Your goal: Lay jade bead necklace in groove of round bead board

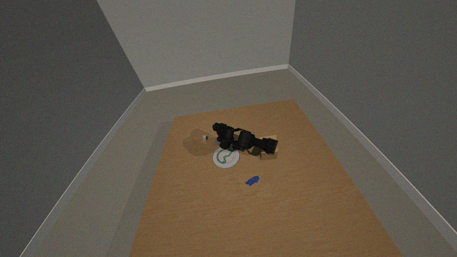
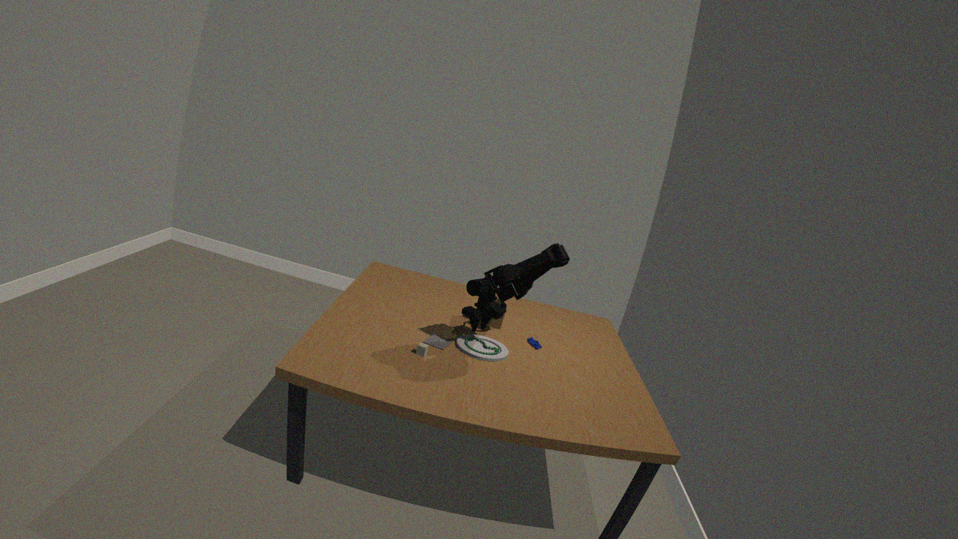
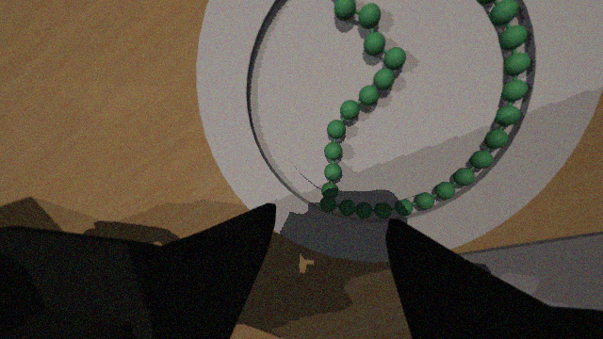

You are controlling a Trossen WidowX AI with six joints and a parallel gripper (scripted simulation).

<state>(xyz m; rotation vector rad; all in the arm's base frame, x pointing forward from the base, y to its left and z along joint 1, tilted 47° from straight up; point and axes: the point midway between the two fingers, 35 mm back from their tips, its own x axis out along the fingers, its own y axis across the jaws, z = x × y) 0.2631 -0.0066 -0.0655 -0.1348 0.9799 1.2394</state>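
The pale round bead board (image 1: 229, 162) (image 2: 496, 360) (image 3: 221, 94) lies on the table with a thin circular groove. The jade bead necklace (image 1: 223, 162) (image 2: 496, 349) (image 3: 514, 89) is on it. In the wrist view its beads follow the groove along the right and bottom. From the lower left a strand bends inward and zigzags up across the board's middle; the groove's left side holds no beads. The top of the board is out of that view. My gripper (image 2: 474, 331) (image 3: 330, 220) is open with nothing held, its fingertips over the board's near edge, either side of the bottom beads.
A blue bead pile (image 1: 252, 180) (image 2: 534, 343) lies on the table apart from the board. A flat grey tile (image 1: 217, 141) (image 2: 437, 341) (image 3: 556, 264) lies close beside the board, and a small whitish cube (image 1: 204, 137) (image 2: 421, 349) is beyond it. The arm's shadow falls across part of the board.
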